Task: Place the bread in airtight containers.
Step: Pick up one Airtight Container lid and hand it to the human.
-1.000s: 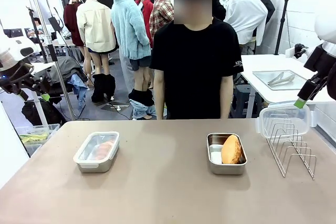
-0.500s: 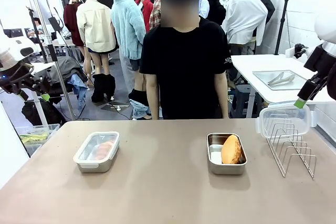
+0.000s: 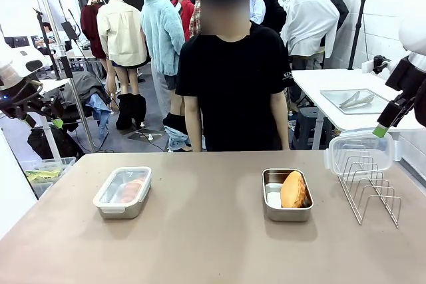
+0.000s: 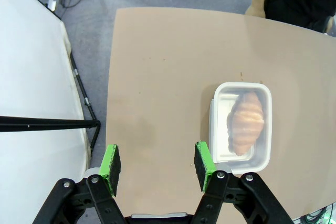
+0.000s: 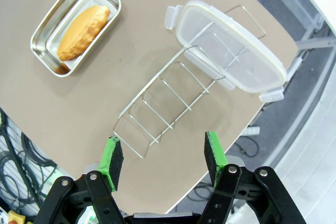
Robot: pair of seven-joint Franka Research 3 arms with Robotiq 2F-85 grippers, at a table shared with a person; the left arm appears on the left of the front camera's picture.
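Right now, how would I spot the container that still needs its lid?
Start at the wire rack on the table's right side, where a clear lid leans. Just left of the rack sits a small steel pan holding an orange-brown bun. Unlike the other pan far to the left, which is lidded over a croissant, this one is open on top.

Robot lab — tripods [image 3: 66, 64], cables [image 5: 13, 171].
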